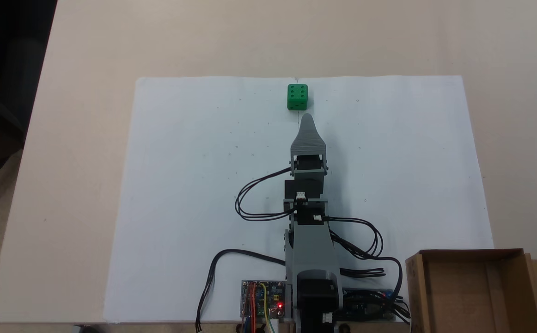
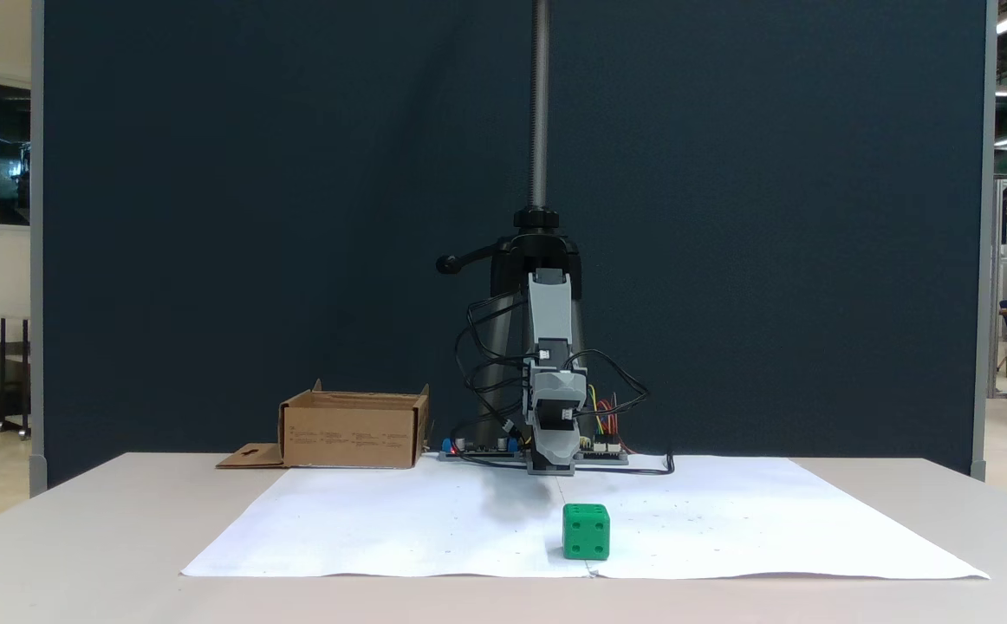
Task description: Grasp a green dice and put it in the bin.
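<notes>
Green dice (image 1: 297,97) bright, six pips up, sits apart from tool (image 1: 307,118); tool state unclear.

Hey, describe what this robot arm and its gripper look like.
The arm is made of grey plastic links with black motors. Loose black cables loop off both its sides, with small white connectors. The gripper is grey, ribbed on top, tapering to a rounded tip.

paper (image 1: 194,185): white sheet flat on table, faint small marks | table (image 1: 88,46): beige top, paper toward its near edge in a fixed view | board (image 1: 261,300): circuit board, coloured wires, red light lit | panel (image 2: 295,217): dark blue partition behind table | pole (image 2: 540,104): upright threaded metal rod
</notes>
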